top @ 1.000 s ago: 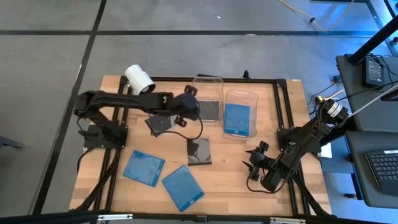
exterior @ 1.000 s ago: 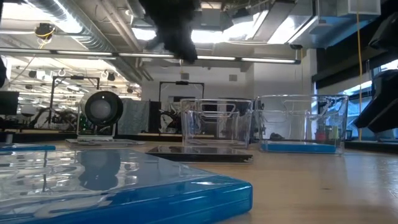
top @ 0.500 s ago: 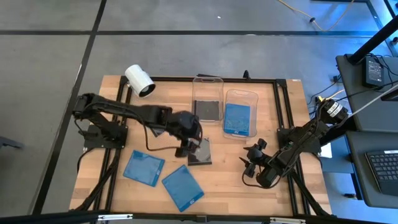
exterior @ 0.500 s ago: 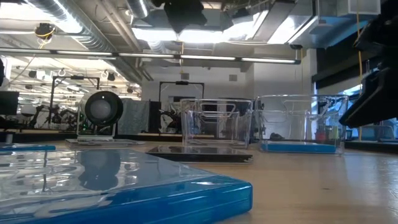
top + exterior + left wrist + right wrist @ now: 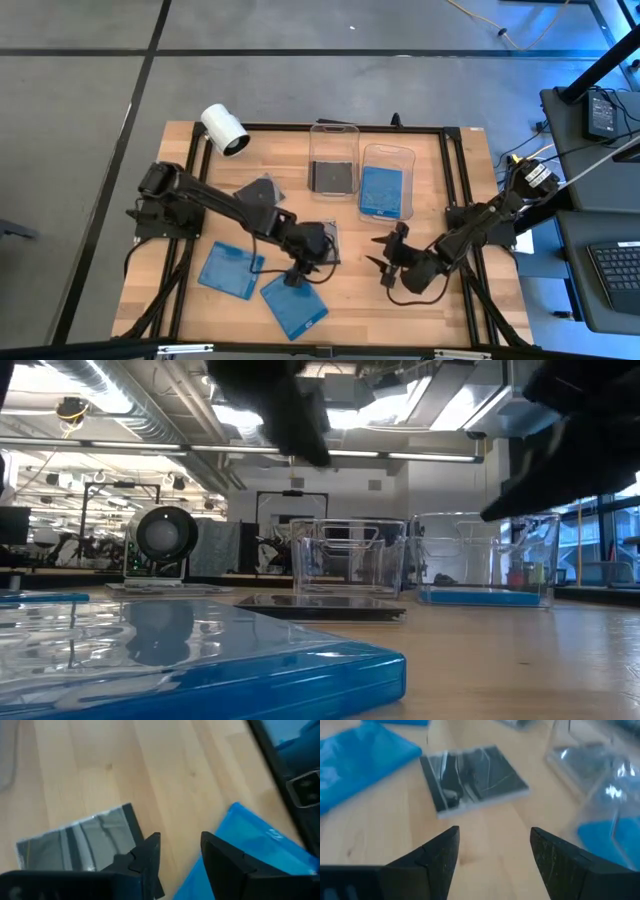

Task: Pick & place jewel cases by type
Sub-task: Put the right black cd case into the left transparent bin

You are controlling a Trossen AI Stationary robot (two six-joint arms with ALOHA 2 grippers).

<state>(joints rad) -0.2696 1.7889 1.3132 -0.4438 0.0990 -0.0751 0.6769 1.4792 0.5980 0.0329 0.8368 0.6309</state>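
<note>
Two blue jewel cases [image 5: 231, 270] [image 5: 293, 300] lie flat near the front of the surface, just beside each other. One dark case [image 5: 322, 241] lies flat mid-surface, partly covered from above; another dark case [image 5: 259, 191] lies tilted toward the rear left. A dark case [image 5: 333, 176] rests inside one clear tub, and a blue case [image 5: 381, 190] inside the neighbouring tub.

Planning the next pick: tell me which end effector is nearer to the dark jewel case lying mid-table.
Left. The left end effector hangs at the near edge of the dark jewel case, by a blue case. The right end effector is off to the case's right, apart from it.
</note>
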